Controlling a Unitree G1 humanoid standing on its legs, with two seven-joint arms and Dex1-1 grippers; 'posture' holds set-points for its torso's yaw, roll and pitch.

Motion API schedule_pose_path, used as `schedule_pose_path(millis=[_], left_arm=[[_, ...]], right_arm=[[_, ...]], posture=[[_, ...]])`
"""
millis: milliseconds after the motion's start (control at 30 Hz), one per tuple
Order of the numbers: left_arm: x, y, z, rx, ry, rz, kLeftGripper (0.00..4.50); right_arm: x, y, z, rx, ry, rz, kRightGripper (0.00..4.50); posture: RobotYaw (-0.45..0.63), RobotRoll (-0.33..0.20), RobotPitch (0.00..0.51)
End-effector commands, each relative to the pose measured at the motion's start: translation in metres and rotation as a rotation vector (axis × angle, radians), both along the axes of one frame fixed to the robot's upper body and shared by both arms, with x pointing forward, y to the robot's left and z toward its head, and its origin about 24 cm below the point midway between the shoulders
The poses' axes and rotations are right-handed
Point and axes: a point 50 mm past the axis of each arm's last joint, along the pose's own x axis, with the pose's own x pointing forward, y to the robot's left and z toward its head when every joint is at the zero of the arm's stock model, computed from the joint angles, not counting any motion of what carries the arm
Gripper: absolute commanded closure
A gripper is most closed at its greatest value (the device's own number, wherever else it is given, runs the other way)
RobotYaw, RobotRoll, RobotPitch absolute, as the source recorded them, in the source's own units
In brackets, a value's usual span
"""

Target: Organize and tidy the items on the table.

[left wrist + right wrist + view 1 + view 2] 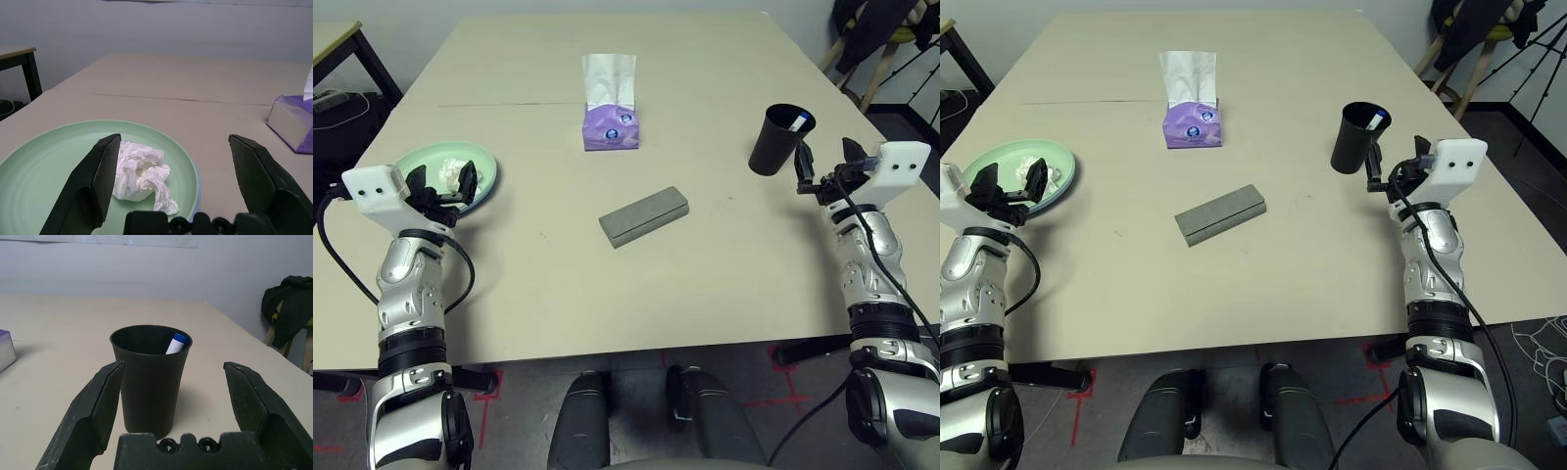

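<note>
On the left of the beige table [705, 59] lies a pale green plate [431, 162] with a crumpled white tissue wad [139, 171] on it. My left gripper [440, 183] hovers open at the plate's near edge, its fingers [98, 176] standing either side of the wad without touching it. A grey oblong glasses case [644, 216] lies in the middle of the table. At the right stands a black cup [780, 139] with a white blue-capped pen [176, 342] in it. My right gripper [826, 157] is open just to the right of the cup, apart from it.
A purple tissue box [609, 108] with a white tissue sticking up stands at the back centre, near a thin seam line [509, 105]. A dark-framed side desk [337, 44] is at the far left. A chair with dark clothing [871, 29] stands beyond the table's right corner.
</note>
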Motion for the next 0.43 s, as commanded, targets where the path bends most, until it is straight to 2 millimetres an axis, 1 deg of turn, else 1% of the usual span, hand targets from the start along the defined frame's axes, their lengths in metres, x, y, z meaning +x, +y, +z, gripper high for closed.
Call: schedule_pose_path(millis=[33,433], left_arm=[[-0.0012,-0.0008,-0.0042,0.017,0.025,-0.009,0.0],[-0.0022,-0.0004,-0.0068,0.017,0.039,-0.01,0.0]], right_arm=[[0.0001,-0.002,-0.0041,-0.009,0.03,0.001,0.05],[0.0001,-0.0006,-0.0056,-0.016,0.045,0.005,0.05]], posture=[[0.09,0.0,0.11],[0.08,0.0,0.111]])
